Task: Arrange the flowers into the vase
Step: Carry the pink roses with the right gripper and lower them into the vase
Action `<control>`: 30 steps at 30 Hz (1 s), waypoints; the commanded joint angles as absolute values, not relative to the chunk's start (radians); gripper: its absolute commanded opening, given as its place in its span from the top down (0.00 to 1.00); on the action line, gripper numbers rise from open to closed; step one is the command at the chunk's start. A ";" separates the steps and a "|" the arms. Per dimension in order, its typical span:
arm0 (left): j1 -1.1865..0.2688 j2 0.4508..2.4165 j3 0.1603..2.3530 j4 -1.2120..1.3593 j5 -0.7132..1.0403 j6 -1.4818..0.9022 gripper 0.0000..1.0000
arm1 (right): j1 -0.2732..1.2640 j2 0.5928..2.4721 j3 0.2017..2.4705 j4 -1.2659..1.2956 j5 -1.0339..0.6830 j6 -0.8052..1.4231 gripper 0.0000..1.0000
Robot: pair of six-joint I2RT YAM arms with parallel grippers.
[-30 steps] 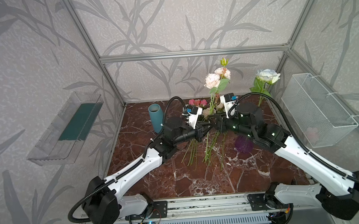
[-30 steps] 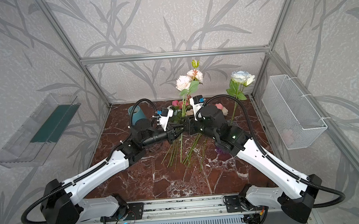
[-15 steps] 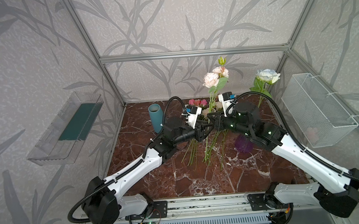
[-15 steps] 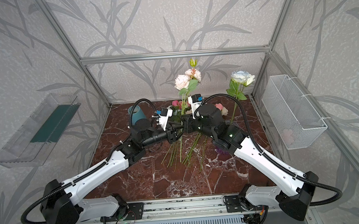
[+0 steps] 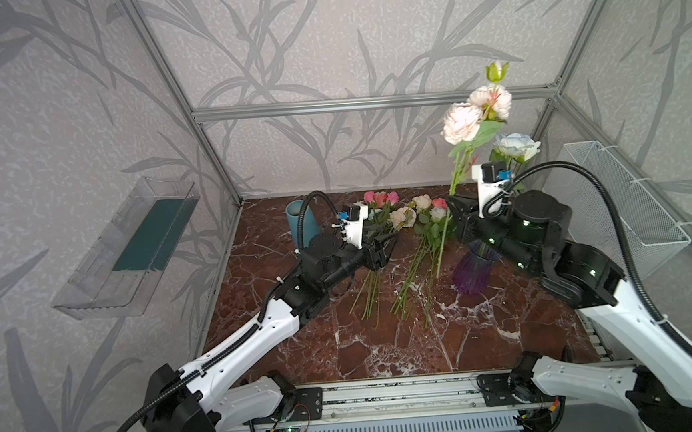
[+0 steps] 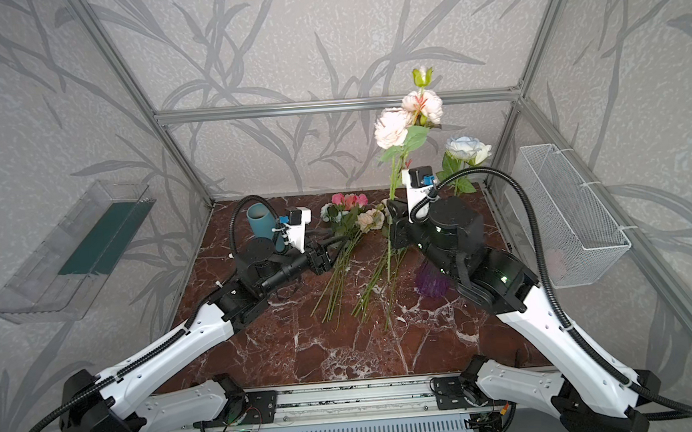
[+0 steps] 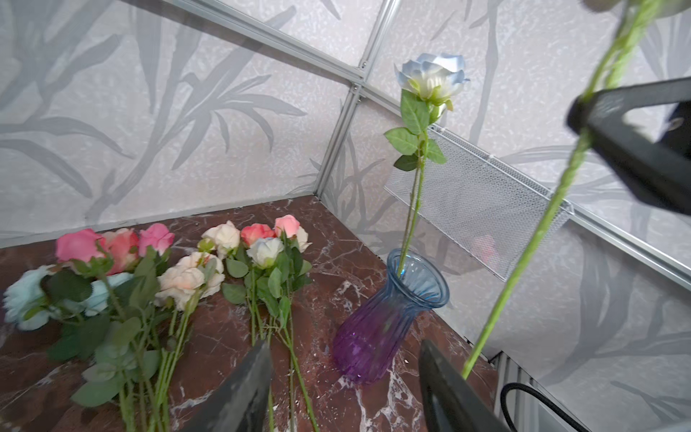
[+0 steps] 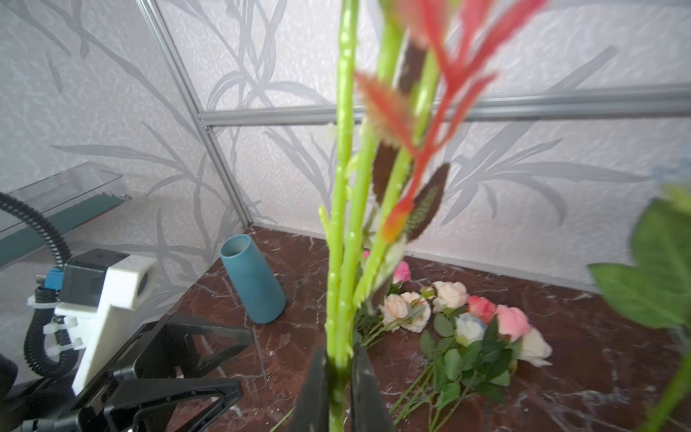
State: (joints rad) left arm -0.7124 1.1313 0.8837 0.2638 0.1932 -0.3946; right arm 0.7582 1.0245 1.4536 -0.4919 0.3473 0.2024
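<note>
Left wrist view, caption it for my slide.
Pale blue rose in a ribbed blue-purple glass vase; loose roses lie beside it.

Teal tapered tube (image 5: 301, 225) stood upright, open end up, at back left of brown marble tabletop (image 5: 387, 356). Clear plastic tray (image 5: 104, 302) hung on left wall, dark green strip (image 5: 152, 234) inside. White wire-mesh basket (image 5: 627, 205) hung on right wall; blurred pink item (image 7: 484, 248) inside, couldn't identify. Aluminium frame bar (image 5: 370, 103) ran across back wall; grey leaf-print wallpaper (image 5: 323, 39) all round.
</note>
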 commanded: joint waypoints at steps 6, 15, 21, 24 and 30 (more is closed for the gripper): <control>-0.698 1.092 0.840 0.316 0.003 -0.382 0.35 | 0.701 0.950 1.485 -0.479 0.637 -0.064 0.95; -0.693 1.098 0.839 0.315 0.006 -0.390 0.35 | 0.520 0.991 1.406 -0.416 0.531 -0.015 0.95; -0.690 1.099 0.838 0.318 0.008 -0.394 0.35 | 0.455 0.991 1.257 -0.361 0.471 0.075 0.94; -0.689 1.099 0.833 0.318 -0.007 -0.391 0.35 | 0.453 0.986 1.179 -0.347 0.461 0.099 0.93; -0.686 1.097 0.826 0.328 -0.021 -0.393 0.35 | 0.453 0.972 1.084 -0.387 0.442 0.161 0.88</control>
